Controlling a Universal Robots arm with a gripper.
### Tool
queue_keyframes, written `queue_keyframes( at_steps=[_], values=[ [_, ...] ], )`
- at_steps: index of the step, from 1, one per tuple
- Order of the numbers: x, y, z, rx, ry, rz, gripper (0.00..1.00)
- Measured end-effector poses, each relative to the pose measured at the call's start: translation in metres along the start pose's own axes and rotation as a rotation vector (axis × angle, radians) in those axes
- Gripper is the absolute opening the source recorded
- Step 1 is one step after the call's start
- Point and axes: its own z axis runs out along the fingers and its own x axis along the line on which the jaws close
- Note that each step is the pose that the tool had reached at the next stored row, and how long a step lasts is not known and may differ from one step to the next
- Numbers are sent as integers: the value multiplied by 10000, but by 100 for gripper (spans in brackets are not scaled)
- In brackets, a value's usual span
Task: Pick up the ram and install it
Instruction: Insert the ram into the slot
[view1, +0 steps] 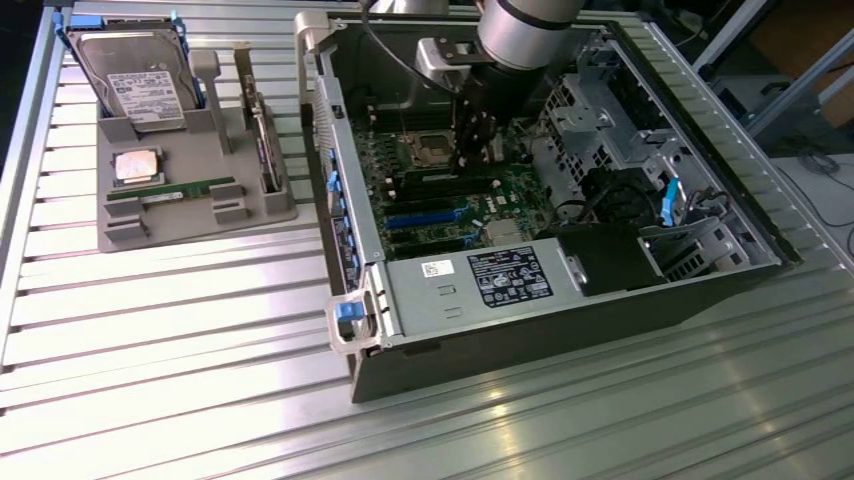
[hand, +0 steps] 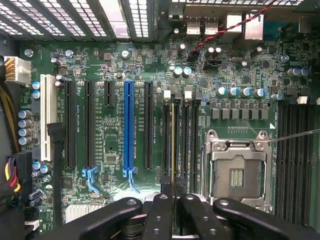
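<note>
In the wrist view my gripper (hand: 173, 202) is shut on the ram (hand: 173, 145). The ram shows edge-on as a thin gold-green line between the black fingers (hand: 159, 215). It stands lengthwise over the black memory slots (hand: 185, 145) beside the empty processor socket (hand: 239, 172); I cannot tell if it touches a slot. In the exterior view the gripper (view1: 477, 150) reaches down into the open computer case (view1: 747, 250) over the motherboard (view1: 454, 200). A second green ram stick (view1: 171, 192) stands on its long edge in the grey tray (view1: 134, 235) on the exterior view's left.
The tray also holds a hard drive (view1: 134, 85), a square silver processor chip (view1: 136, 166) and an upright expansion card (view1: 267, 150). Inside the case are the power supply (view1: 481, 280), blue (hand: 129, 130) and black expansion slots, and a red-black cable (hand: 225, 30).
</note>
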Motion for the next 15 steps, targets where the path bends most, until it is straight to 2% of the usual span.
queue_keyframes(
  at_steps=[12, 13, 14, 15],
  values=[
    [9, 18, 94, -1, 4, 1, 12],
    [9, 18, 94, -2, 8, 1, 12],
    [9, 17, 97, 0, 46, 0, 12],
    [9, 17, 99, 0, 49, 2, 12]
  ],
)
